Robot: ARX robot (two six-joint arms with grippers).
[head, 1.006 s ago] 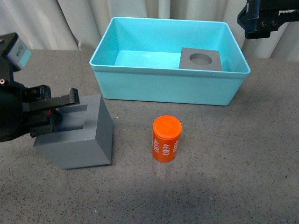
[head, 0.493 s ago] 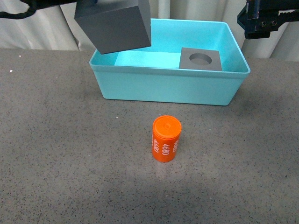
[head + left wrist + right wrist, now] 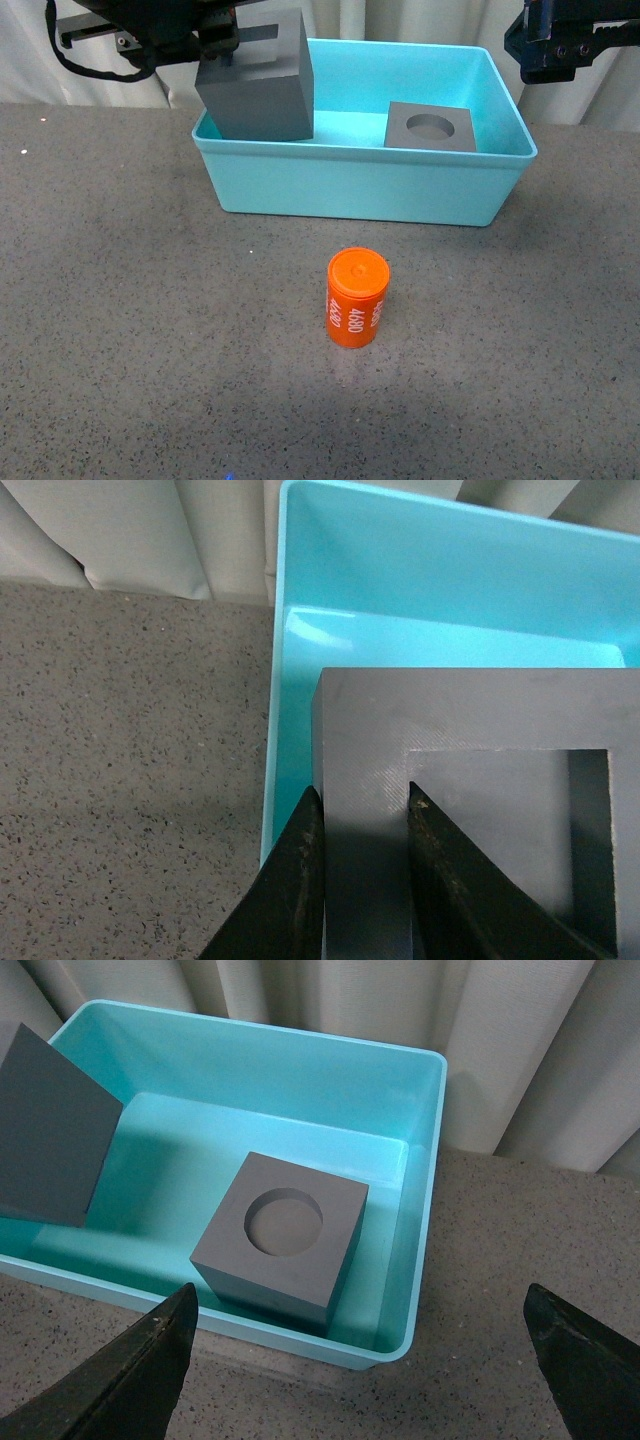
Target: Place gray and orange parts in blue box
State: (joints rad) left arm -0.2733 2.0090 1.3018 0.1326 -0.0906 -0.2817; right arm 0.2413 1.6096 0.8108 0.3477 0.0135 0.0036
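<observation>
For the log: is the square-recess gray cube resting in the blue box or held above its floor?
Held above: the left gripper clamps the cube, tilted, inside the left end of the box.

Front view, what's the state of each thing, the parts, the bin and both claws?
Turquoise-blue plastic bin: open-topped, one cube resting inside.
Matte gray cube with square recess: gripped by its wall, raised at the bin's left end, tilted.
Matte gray cube with round recess: resting inside the bin, recess up.
Orange cylinder with white numbers: upright on the table, outside the bin.
Left claw: shut on the square-recess cube.
Right claw: open, empty.
</observation>
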